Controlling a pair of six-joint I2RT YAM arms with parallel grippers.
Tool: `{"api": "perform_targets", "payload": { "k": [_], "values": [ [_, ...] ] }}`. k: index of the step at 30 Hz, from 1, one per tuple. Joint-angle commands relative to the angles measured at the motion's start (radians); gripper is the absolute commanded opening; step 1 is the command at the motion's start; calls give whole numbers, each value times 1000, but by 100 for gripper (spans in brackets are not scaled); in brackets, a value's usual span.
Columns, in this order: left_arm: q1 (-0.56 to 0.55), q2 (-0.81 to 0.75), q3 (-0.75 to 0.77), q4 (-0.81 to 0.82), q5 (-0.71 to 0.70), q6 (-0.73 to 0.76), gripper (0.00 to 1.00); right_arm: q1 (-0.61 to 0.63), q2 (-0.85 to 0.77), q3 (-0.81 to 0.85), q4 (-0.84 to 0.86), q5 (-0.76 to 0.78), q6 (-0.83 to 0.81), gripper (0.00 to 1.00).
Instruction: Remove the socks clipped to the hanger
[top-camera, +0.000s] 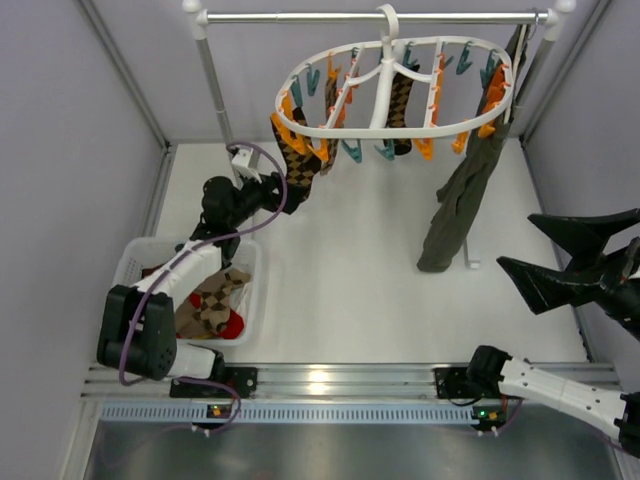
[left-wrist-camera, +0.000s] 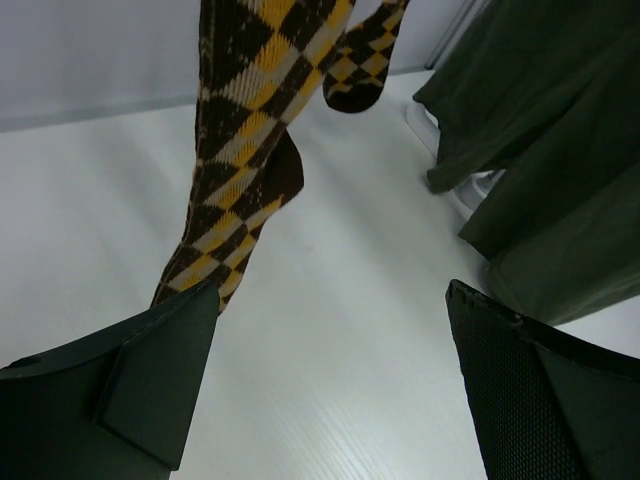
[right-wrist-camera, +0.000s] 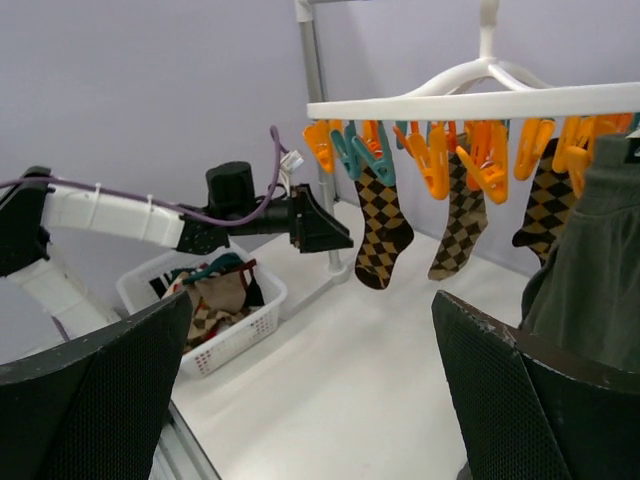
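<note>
Left gripper (left-wrist-camera: 330, 305): jaws wide apart, nothing between the pads. A brown-and-yellow argyle sock (left-wrist-camera: 235, 170) hung just ahead of it, and the toe end dropped behind the finger on the left of the wrist view. Contact could not be told. From above, this gripper sat at the lower tip of the sock at the hanger's left end.

Right gripper (right-wrist-camera: 310, 300): jaws wide apart, holding nothing. It sat well apart from the hanger at the right side of the table, pointing toward the middle.

Hanger (top-camera: 400, 128): a white oval frame, hooked on the metal rail (top-camera: 300, 16) at the back of the table. Orange and teal clips (right-wrist-camera: 435, 160) dangled from its rim and crossbars.

Three argyle socks (right-wrist-camera: 380, 225) hung clipped along it, toes down and clear of the table.

An olive-green garment (top-camera: 465, 190) hung at the frame's right end and reached down to the table.

White basket (top-camera: 135, 255): on the table beside the left arm's base, at the left edge. It held a heap of loose socks (top-camera: 215, 305), tan argyle with some red showing.
</note>
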Motion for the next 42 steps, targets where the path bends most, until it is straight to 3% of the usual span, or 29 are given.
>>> {"api": "perform_targets", "payload": {
  "k": [1,7,14,22,25,26,28,29,31,37,42],
  "values": [
    [3,64,69,222,8,51,99,-10,17,-40,-32,-88,-43,99],
    [6,159,149,222,-29,107,99,-10,20,-101,9,-160,-69,99],
    [6,139,139,224,-103,216,99,-11,29,-163,63,-186,-144,100],
    [6,277,260,238,-45,200,97,-10,72,-169,84,-240,-170,100],
    [6,303,278,256,-32,169,79,-10,72,-197,115,-245,-173,99],
    [6,300,277,262,-51,160,56,-11,74,-204,121,-243,-175,99],
    [8,294,271,267,-107,135,33,-10,78,-218,133,-242,-176,100],
    [6,288,266,265,-158,129,15,-11,83,-221,135,-241,-176,99],
    [8,254,243,264,-288,106,0,-11,83,-226,138,-242,-175,99],
    [8,37,149,180,-610,98,0,-10,58,-252,164,-228,-156,99],
    [11,-40,221,-32,-732,135,0,-10,34,-260,169,-229,-133,100]
  ]
}}
